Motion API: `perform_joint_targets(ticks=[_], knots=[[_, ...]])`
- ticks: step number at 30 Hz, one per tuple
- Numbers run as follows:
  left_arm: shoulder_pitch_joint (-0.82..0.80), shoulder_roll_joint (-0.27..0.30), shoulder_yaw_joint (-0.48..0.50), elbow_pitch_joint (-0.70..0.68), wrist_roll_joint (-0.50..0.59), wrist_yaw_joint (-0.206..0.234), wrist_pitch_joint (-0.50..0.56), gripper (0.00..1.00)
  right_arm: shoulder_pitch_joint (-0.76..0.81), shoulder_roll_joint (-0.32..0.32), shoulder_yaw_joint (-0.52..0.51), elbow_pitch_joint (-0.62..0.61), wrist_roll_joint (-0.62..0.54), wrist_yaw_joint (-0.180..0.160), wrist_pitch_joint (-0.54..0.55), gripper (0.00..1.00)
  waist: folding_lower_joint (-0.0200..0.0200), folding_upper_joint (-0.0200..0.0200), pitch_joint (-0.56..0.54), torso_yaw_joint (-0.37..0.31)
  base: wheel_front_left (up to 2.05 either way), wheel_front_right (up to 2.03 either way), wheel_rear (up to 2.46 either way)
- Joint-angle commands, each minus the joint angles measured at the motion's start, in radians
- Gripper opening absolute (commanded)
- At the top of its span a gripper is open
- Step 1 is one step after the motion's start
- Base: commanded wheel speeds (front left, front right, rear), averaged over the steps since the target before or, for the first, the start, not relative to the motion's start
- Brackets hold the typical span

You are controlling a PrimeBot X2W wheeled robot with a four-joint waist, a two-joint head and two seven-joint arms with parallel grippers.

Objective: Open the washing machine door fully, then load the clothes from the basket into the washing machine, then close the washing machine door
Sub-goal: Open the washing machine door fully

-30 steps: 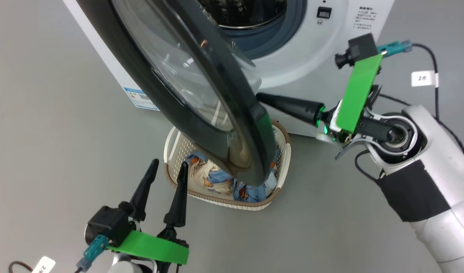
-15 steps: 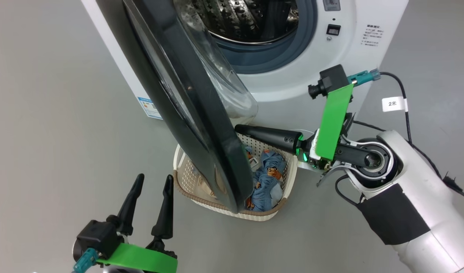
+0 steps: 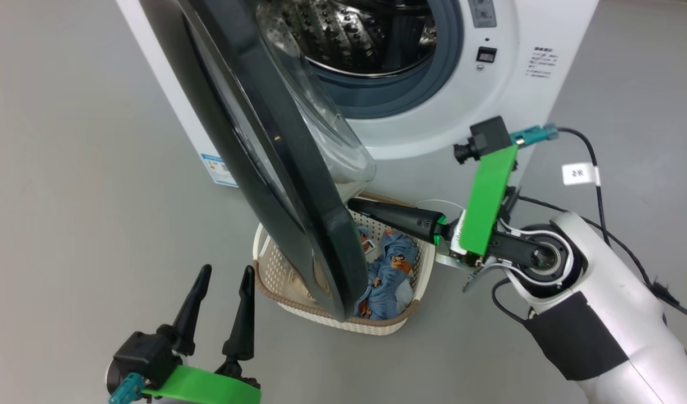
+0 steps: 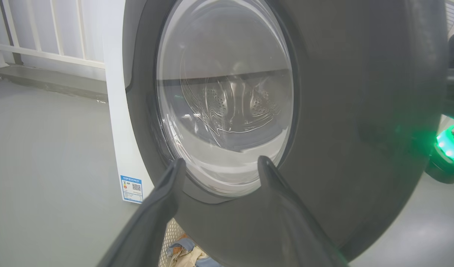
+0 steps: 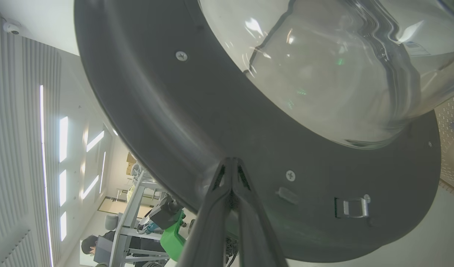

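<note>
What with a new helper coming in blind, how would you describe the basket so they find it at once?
Start at the big white washing machine with its round black-rimmed door swung open. On the grey floor just below that door sits the basket: small, cream-white plastic, perforated sides, brown woven-look rim. Unlike the hard machine beside it, it holds crumpled blue bear-print clothes.

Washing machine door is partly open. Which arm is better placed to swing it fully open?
Right. The right gripper, jaws shut, has its tips at the inner rim of the washing machine door and could push it outward. The left gripper, jaws open, faces the outer side, apart from it.
</note>
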Motion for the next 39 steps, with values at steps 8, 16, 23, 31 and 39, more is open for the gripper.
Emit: perform_joint_targets(ticks=[8,16,23,31,39], knots=[[0.0,0.02,0.046,-0.009,0.036,0.001,-0.006,1.0,0.054,-0.047,-0.015,-0.047,-0.028,0.006,-0.105,1.0,-0.0001,0.0,-0.031,-0.062,0.0,0.0,0.0],[0.016,0.027,0.063,-0.006,0.039,0.001,-0.006,1.0,0.103,-0.107,0.01,-0.051,-0.051,0.006,-0.19,1.0,-0.0001,0.0,-0.054,-0.105,0.0,0.0,0.0],[0.041,0.036,0.085,-0.007,0.04,0.001,-0.006,1.0,0.165,-0.17,0.042,-0.052,-0.073,0.006,-0.31,1.0,-0.0001,0.0,-0.082,-0.15,0.0,0.0,0.0],[0.068,0.047,0.113,-0.011,0.039,0.001,-0.006,1.0,0.247,-0.245,0.095,-0.033,-0.09,0.006,-0.472,1.0,-0.0001,0.0,-0.106,-0.186,0.0,0.0,0.0],[0.086,0.045,0.14,-0.019,0.041,0.001,-0.006,1.0,0.308,-0.296,0.127,-0.024,-0.096,0.006,-0.656,1.0,-0.0001,0.0,-0.11,-0.215,0.0,0.0,0.0]])
